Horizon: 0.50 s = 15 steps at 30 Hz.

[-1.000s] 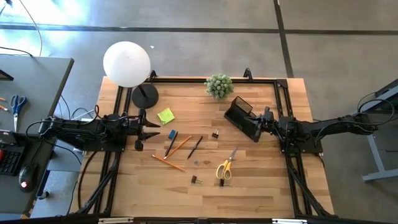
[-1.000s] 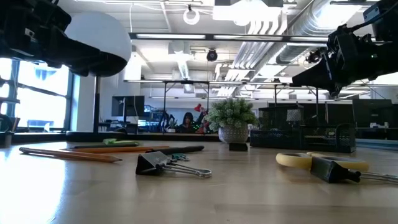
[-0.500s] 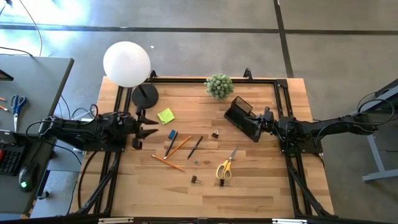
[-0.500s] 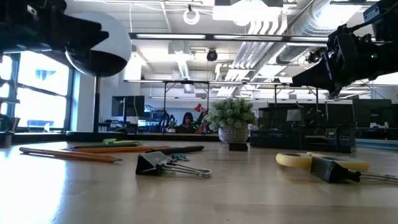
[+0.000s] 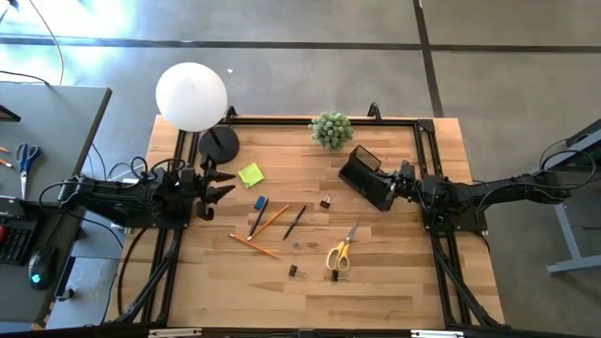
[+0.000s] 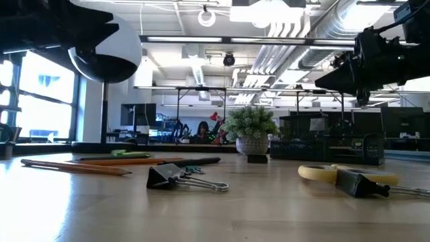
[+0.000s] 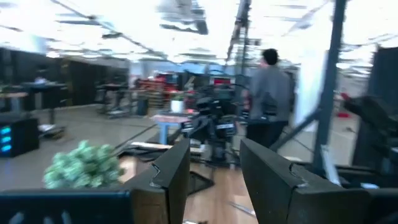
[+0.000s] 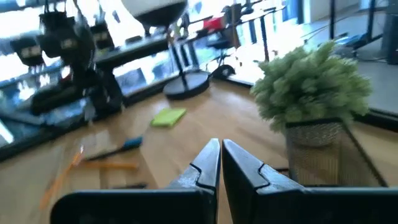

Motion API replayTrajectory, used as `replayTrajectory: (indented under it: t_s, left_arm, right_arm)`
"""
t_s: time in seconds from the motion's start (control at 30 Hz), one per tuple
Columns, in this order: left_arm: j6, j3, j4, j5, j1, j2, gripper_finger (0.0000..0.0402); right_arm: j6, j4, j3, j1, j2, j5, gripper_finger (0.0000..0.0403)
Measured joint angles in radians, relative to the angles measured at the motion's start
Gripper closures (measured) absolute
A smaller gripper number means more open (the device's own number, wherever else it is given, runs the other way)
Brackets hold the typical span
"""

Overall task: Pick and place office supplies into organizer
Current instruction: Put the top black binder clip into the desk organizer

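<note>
Bench: carrying every supply loose; nothing is sitting in the organizer yet, so the picking step is only opening.

Organizer: standing at the bench's right rear, near the plant.

Left pincer: hovering empty at the left edge, fingers apart, pointing toward the pad.

Right pincer: waiting just beside the organizer, fingers together, holding nothing.

Scissors: lying at front centre, well apart from both arms.

Pencils: lying mid-bench with a pen.

Pad: lying nearest the left pincer, with the blue block just beyond.

Clips: scattered singly.

Next move, judged: the left pincer is needing to lower over the pad, close on it, then carry it across to the organizer.
</note>
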Motion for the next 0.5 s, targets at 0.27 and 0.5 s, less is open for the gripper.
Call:
replayTrajectory:
  t_s: [0.27, 0.5]
  left_arm:
    - [-0.015, 0.0, 0.088, -0.008, 0.0, 0.0, 0.0273]
    - [-0.012, 0.0, 0.16, -0.008, 0.0, 0.042, 0.0273]
  right_arm:
    - [0.089, 0.01, 0.001, 0.0, 0.002, -0.033, 0.0391]
    - [-0.056, 0.015, 0.093, 0.003, 0.022, -0.252, 0.0391]
